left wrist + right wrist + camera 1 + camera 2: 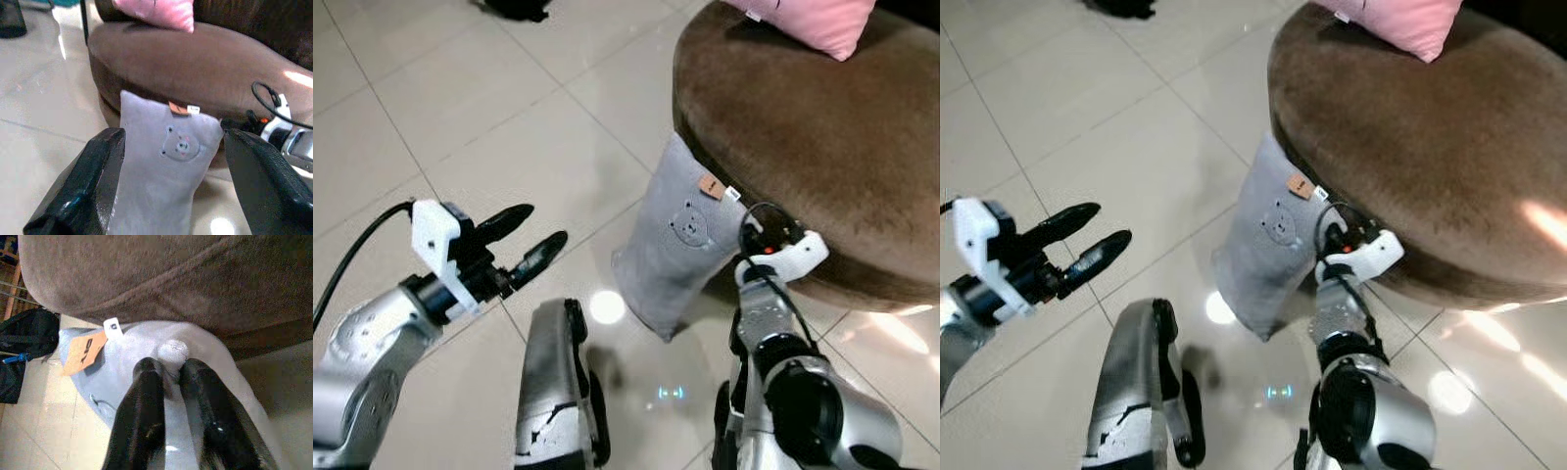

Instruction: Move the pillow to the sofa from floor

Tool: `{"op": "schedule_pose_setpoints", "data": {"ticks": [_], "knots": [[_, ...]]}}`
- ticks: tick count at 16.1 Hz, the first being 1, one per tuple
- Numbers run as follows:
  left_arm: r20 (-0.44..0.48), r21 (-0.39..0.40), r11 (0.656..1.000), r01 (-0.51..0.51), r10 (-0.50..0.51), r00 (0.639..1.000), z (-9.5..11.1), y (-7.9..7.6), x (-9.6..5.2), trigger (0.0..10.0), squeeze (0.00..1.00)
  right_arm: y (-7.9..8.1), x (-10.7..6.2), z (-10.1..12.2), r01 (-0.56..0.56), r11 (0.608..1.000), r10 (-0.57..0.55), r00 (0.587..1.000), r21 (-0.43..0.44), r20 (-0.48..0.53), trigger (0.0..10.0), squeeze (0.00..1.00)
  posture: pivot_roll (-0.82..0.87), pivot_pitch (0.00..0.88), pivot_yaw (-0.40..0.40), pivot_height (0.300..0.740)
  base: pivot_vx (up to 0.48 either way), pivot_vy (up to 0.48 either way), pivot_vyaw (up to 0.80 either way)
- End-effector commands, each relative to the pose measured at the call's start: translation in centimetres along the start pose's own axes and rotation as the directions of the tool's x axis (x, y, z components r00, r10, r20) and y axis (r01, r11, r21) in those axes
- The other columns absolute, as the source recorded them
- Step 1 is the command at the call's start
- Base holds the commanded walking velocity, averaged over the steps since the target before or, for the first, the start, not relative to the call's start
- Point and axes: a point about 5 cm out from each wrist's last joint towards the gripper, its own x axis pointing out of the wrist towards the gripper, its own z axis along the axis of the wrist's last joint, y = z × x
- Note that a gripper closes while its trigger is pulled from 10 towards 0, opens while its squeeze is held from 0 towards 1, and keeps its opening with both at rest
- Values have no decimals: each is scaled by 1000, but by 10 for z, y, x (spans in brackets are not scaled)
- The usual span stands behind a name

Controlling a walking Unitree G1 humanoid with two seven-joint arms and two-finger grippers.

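A grey pillow [671,245] with a bear face and an orange tag [710,186] stands on end on the tiled floor, leaning against the brown sofa [822,147]. My right gripper [171,367] is at the pillow's upper corner beside the sofa edge. Its fingers [146,382] are shut on a bunched fold of the grey fabric. My left gripper [543,223] hovers open to the left of the pillow, a short way off and pointing toward it. In the left wrist view the pillow [166,166] sits between the spread fingers [98,176], further ahead.
A pink pillow [813,20] lies on the sofa seat at the back. A black bag [514,8] sits on the floor far ahead. My own leg [558,392] is below the left gripper. Glossy tiles stretch to the left.
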Motion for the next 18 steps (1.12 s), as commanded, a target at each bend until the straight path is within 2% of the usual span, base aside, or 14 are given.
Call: {"op": "schedule_pose_setpoints", "data": {"ticks": [1,2,3,4,5,7,11,16,18], "knots": [[-38,-1,1000,-11,11,999,-6,10,-1,10000,0,-5,-6,-12,9,1000,-9,999,-7,-36,0,0,271,269,109,510,0,0,0],[-43,-3,1000,-10,10,999,-5,12,1,10000,0,-6,-6,-12,19,1000,-19,999,-22,-37,0,0,273,271,110,510,0,0,0],[-51,-1,1000,-7,7,999,-4,12,3,10000,0,-9,-7,-12,32,999,-33,999,-32,-37,10000,0,279,273,113,510,0,0,0],[-62,7,1000,-2,3,998,-4,14,7,10000,0,-12,-7,-11,42,999,-42,999,-23,-31,10000,1000,283,275,114,510,0,0,0],[-64,12,1000,0,0,998,-2,16,10,10000,0,-14,-8,-9,30,1000,-30,999,8,-16,10000,1000,297,281,119,510,0,0,0],[-54,16,1000,18,-17,998,2,5,0,10000,0,-20,-8,-3,38,997,-40,999,61,20,10000,1000,303,282,125,510,0,0,0],[-50,12,999,39,-38,998,4,1,-6,10000,0,-20,-8,0,22,990,-29,998,137,52,10000,1000,318,285,141,510,0,0,0],[-72,16,999,35,-33,997,4,5,-11,10000,0,-10,-6,-3,4,988,-10,999,152,39,10000,1000,336,293,147,510,0,0,0],[-83,18,999,42,-41,996,3,4,-11,10000,0,-6,-4,-5,6,992,-10,1000,129,26,10000,1000,340,296,147,510,0,0,0]]}}
